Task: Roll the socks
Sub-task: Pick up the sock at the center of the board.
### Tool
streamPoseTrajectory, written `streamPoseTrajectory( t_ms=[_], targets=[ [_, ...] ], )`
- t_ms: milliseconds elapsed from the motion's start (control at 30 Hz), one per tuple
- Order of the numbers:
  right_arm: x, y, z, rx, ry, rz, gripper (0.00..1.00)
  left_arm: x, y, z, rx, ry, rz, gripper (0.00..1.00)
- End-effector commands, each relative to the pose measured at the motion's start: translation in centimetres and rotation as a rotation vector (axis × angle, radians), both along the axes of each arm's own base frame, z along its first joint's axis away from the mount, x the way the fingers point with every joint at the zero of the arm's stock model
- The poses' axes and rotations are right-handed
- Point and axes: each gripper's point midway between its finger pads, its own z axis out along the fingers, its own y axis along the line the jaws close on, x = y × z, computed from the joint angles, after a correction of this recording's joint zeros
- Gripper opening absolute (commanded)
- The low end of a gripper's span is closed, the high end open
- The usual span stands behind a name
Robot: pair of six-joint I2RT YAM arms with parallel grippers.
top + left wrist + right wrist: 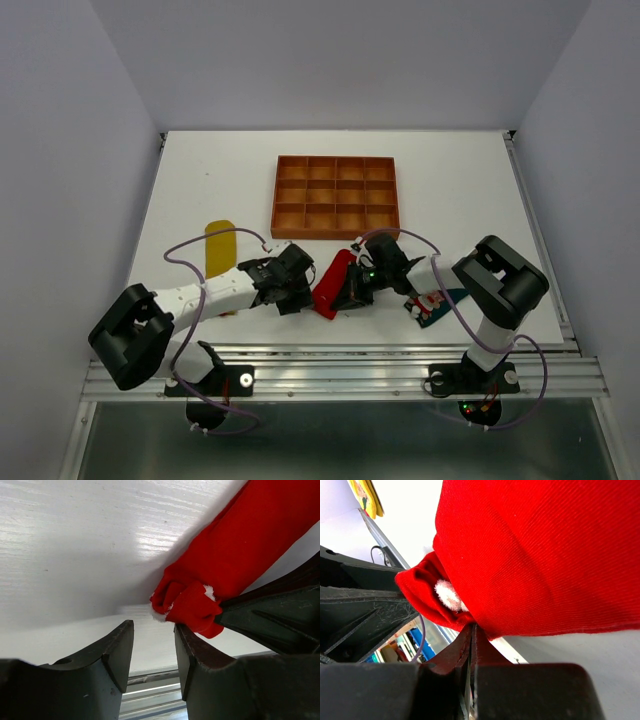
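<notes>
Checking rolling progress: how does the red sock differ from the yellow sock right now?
The red sock is curled at its near end; the yellow sock lies flat. The right end effector is shut on the red sock; no end effector holds the yellow sock. Both lie on the table.

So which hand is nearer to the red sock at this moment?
The right hand: it is shut on the edge of the red sock. The left hand is open, close beside the sock's folded end.
</notes>
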Motion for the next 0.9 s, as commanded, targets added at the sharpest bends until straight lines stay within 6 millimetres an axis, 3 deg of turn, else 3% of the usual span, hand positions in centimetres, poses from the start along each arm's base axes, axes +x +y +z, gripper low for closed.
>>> streamPoseTrajectory(
  t_ms=[0,867],
  targets=[
    [-0.7,-3.8,-5.5,-0.248,0.022,-0.054,0.01,1.2,-0.5,0.9,-0.006,-0.035,0.004,0.49],
    [-0.7,-4.1,-5.8,-0.271,0.016,-0.043,0.01,2.4,-0.8,2.2,-0.098,-0.068,0.033,0.49]
  ],
)
